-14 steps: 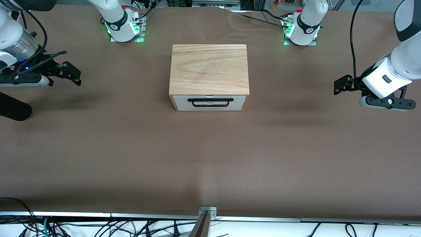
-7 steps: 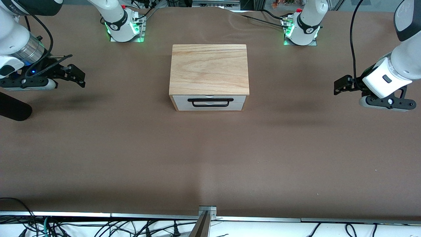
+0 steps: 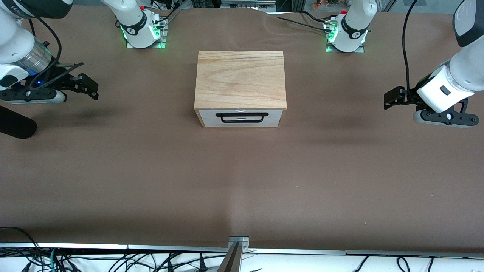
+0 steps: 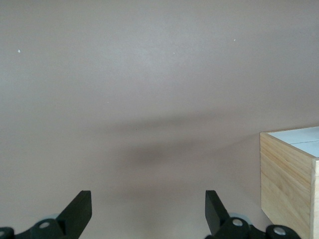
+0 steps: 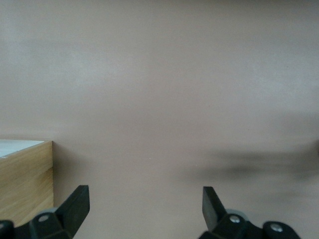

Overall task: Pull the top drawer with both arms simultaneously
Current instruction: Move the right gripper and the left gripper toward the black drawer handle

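The top drawer shows as a white front panel under the wood-grain top of the cabinet at the table's middle. It sits flush and shut, with its black wire handle facing the front camera. My right gripper hangs open and empty over bare table toward the right arm's end, well apart from the cabinet. My left gripper hangs open and empty over the left arm's end. A corner of the cabinet shows in the left wrist view and in the right wrist view. Both grippers have wide-apart jaws.
The brown table stretches wide in front of the cabinet. The two arm bases stand with green lights. A black rounded object lies at the right arm's end. Cables hang off the table's near edge.
My right gripper has moved a little toward the cabinet since a second ago, then held still. My left gripper and the drawer have not moved.
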